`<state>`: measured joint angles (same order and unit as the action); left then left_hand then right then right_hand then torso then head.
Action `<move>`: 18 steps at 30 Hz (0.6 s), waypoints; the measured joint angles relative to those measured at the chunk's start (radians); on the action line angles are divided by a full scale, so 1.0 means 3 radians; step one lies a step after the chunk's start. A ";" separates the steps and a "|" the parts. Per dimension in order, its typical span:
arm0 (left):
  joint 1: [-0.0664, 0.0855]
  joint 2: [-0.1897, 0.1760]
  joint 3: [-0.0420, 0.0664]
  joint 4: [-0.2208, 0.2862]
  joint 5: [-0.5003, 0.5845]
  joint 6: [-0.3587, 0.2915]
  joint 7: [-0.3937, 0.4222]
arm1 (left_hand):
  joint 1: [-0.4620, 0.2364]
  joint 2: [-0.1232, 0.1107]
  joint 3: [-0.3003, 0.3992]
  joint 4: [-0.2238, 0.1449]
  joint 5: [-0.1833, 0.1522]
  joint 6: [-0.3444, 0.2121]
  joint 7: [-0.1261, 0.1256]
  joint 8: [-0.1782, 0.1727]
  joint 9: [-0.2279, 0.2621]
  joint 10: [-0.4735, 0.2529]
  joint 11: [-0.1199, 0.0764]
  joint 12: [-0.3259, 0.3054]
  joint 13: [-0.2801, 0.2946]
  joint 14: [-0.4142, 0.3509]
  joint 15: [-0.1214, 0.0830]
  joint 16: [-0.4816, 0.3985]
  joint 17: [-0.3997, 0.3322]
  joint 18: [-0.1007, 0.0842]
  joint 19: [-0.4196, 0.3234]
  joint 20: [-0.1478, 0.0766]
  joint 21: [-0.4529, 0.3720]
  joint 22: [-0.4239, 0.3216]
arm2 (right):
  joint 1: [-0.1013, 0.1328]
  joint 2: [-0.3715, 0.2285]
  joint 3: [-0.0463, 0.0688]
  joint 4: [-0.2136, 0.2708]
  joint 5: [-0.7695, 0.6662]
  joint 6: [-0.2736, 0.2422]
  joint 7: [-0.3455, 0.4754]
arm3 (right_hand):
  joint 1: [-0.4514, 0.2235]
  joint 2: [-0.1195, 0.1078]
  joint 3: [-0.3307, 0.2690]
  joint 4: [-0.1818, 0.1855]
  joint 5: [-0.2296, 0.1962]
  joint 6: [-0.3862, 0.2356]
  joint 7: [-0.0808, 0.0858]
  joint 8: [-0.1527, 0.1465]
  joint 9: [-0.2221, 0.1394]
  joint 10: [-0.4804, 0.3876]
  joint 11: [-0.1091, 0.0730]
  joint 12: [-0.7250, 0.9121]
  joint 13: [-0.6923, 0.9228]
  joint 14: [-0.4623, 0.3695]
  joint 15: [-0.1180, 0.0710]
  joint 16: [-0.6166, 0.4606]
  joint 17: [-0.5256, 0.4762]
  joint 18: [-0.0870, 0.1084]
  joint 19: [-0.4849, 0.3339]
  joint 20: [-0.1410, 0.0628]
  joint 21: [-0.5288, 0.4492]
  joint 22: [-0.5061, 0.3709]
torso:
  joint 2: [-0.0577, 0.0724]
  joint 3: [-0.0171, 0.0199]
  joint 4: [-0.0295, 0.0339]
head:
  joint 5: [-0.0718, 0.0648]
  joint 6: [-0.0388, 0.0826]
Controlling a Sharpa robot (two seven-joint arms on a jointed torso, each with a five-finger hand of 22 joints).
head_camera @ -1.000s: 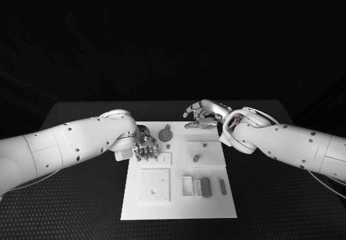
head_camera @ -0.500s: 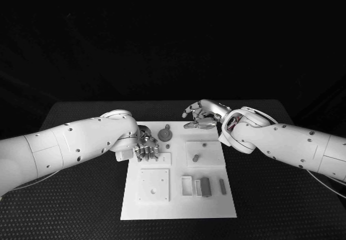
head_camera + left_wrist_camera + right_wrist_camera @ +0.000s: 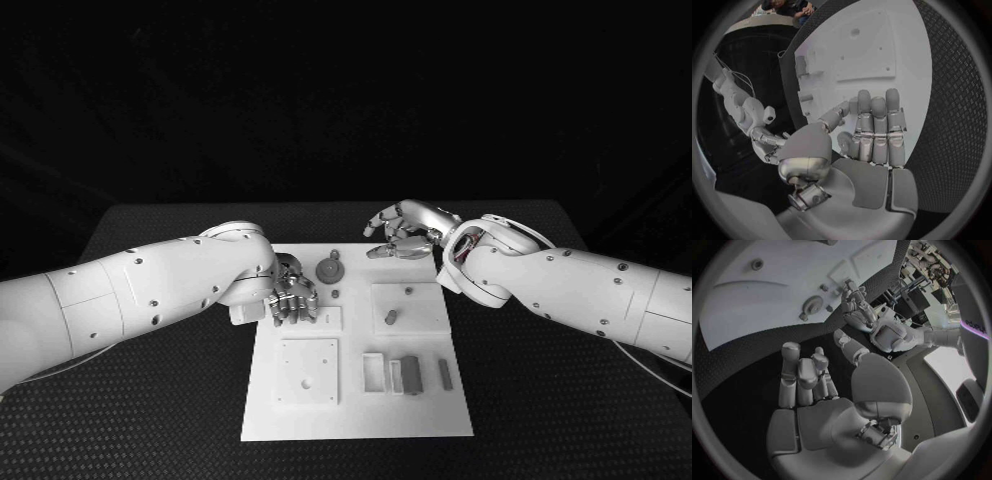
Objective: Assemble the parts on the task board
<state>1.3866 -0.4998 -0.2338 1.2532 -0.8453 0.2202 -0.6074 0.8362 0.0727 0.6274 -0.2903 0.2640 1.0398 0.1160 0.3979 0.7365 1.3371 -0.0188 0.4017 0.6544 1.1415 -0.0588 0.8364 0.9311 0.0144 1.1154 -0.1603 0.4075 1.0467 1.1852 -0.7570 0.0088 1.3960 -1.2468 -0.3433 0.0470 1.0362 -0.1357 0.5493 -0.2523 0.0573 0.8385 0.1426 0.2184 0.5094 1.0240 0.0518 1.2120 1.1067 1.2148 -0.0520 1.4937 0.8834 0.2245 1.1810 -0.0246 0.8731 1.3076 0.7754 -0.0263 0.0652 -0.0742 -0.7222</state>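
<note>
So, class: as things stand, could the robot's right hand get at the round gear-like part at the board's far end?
Probably yes: the right hand hovers open just beside the round part, with nothing between them.

Black table in a dark room

The table (image 3: pixel 173 400) has a black, finely textured top with a dotted weave, and it spans the near and middle part of the scene; its far edge runs straight across, with the left and right far corners in sight. Beyond that far edge the background (image 3: pixel 346 90) is plain black, with no wall, window or floor to make out. Light falls from above onto the middle of the table and fades toward its edges. In the right wrist view, cluttered equipment (image 3: pixel 926 260) stands at the rim, too small to identify.
</note>
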 measured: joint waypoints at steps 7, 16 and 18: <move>0.0000 0.0001 0.0000 -0.0004 0.0000 0.0015 0.0003 | 0.0007 -0.0001 0.0000 0.0000 -0.0007 0.0000 0.0000 -0.0001 0.0004 0.0000 0.0000 0.0000 0.0000 0.0000 0.0000 0.0013 -0.0005 0.0000 0.0000 0.0000 0.0000 0.0004 | 0.0000 0.0003 0.0000 -0.0003 0.0000 0.0006 0.0000 | 0.0000 0.0000 0.0000 0.0000 0.0000 -0.0005 0.0005 0.0000 -0.0002 0.0000 0.0000 0.0000 -0.0003 0.0000 0.0000 0.0000 0.0000 0.0000 0.0000 0.0000 0.0000 0.0000 | 0.0000 0.0000 0.0000 | -0.0001 -0.0003; -0.0001 0.0015 0.0000 -0.0017 0.0000 0.0034 0.0005 | 0.0007 -0.0001 -0.0001 0.0000 -0.0019 0.0000 0.0000 -0.0013 0.0008 0.0000 0.0000 0.0000 0.0001 0.0000 0.0000 0.0013 -0.0009 0.0000 0.0000 0.0001 0.0000 0.0006 | 0.0000 0.0006 0.0000 -0.0003 0.0001 0.0011 0.0000 | 0.0000 0.0000 0.0000 0.0001 0.0000 -0.0006 0.0006 0.0000 -0.0003 0.0000 0.0000 0.0000 -0.0003 0.0000 0.0000 -0.0012 0.0000 0.0000 -0.0001 0.0001 0.0000 0.0000 | -0.0001 -0.0001 0.0002 | -0.0001 -0.0011; -0.0001 0.0022 0.0000 -0.0025 0.0001 0.0034 0.0005 | 0.0007 -0.0001 -0.0001 0.0000 -0.0019 0.0000 0.0000 -0.0014 0.0009 0.0000 0.0000 0.0013 0.0003 0.0000 0.0000 0.0013 -0.0012 0.0000 0.0000 0.0001 0.0000 0.0010 | 0.0000 0.0007 0.0000 -0.0003 0.0001 0.0012 0.0000 | 0.0000 0.0000 -0.0009 0.0009 0.0000 -0.0006 0.0006 0.0000 -0.0003 0.0000 0.0000 0.0000 -0.0003 0.0000 0.0000 -0.0012 0.0000 0.0000 -0.0001 0.0001 0.0000 0.0000 | -0.0001 -0.0001 0.0002 | -0.0001 -0.0012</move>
<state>1.3864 -0.4931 -0.2338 1.2457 -0.8451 0.2305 -0.6060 0.8383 0.0725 0.6271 -0.2904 0.2583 1.0398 0.1160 0.3937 0.7392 1.3371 -0.0188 0.4056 0.6552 1.1415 -0.0588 0.8402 0.9274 0.0143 1.1153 -0.1601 0.4075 1.0496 1.1852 -0.7547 0.0088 1.3951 -1.2465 -0.3397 0.0468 1.0361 -0.1357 0.5466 -0.2496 0.0573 0.8367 0.1444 0.2184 0.5086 1.0240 0.0518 1.2120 1.1057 1.2148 -0.0520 1.4900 0.8835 0.2245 1.1807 -0.0243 0.8731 1.3075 0.7752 -0.0266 0.0657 -0.0744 -0.7258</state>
